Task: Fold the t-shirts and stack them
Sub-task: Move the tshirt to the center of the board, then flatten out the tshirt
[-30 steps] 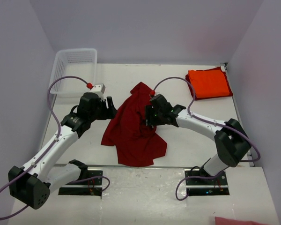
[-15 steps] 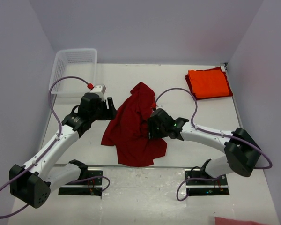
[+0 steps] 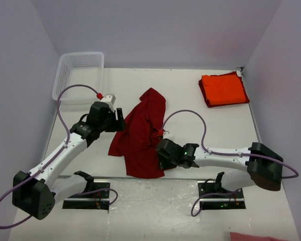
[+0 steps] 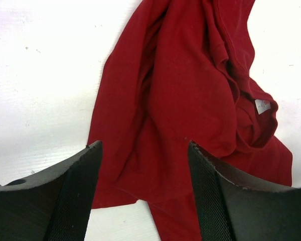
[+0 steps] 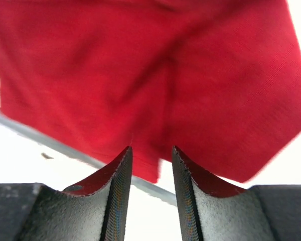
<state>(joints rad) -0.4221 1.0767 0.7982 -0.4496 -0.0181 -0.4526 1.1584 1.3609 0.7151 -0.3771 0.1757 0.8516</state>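
Between the left gripper [image 3: 119,118] and the right gripper [image 3: 160,154], the crimson t-shirt [image 3: 140,134] lies crumpled on the white table [image 3: 210,130], bunched into long folds. Its narrow end points away from the arm bases and its wider hem lies toward them.

The right jaws sit low at the near right corner of that hem. In the right wrist view the two ribbed fingers [image 5: 118,186] stand a narrow gap apart, with the cloth's edge reaching down between their tips. Whether the pads press on the fabric cannot be told.

The left jaws stand wide apart and hold nothing. They hang over the shirt's left edge. In the left wrist view the red folds fill the space between and beyond the fingertips [image 4: 72,196], and a small white label [image 4: 263,106] shows at the collar off to the jaws' right.

Well apart from the right jaws, at the far right corner of the table, the orange t-shirt [image 3: 223,89] lies folded flat, with a strip of darker red along its edges. Beyond the left jaws, at the far left corner, stands a white mesh basket [image 3: 65,75].
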